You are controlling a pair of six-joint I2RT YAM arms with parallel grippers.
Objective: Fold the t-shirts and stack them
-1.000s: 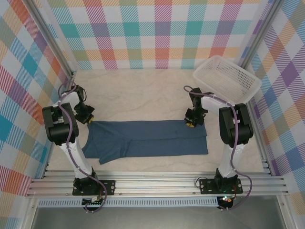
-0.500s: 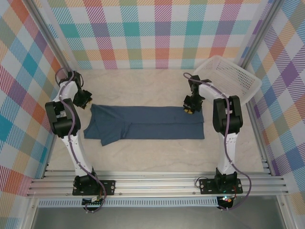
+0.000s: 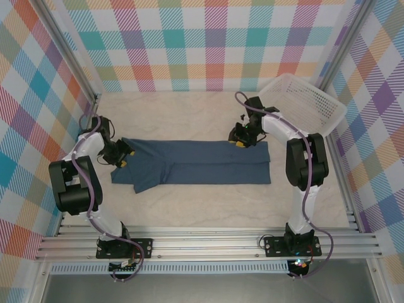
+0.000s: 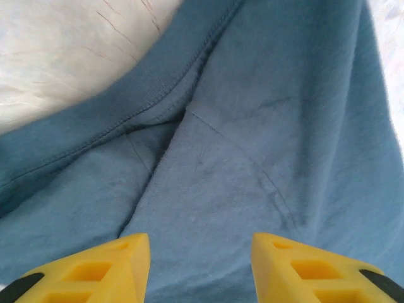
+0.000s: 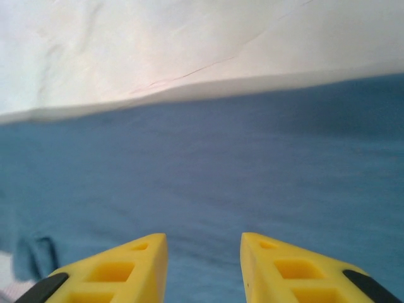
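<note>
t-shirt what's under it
The t-shirt lies flat on the pale table, which shows all around its edges. Whatever sits beneath the folded cloth is covered and cannot be seen.

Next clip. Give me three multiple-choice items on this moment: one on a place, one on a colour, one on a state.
1. Where is the white mesh basket?
A. far right corner
B. near left corner
C. centre of the near edge

2. What colour is the t-shirt?
A. red
B. navy blue
C. white

3. How are the left gripper and right gripper?
A. both open over the t-shirt
B. both shut on it
C. one holds the basket

Answers:
1 A, it sits at the back by the right wall.
2 B, the fabric is plain dark blue.
3 A, in each wrist view the jaws stand apart with nothing between them.
</note>
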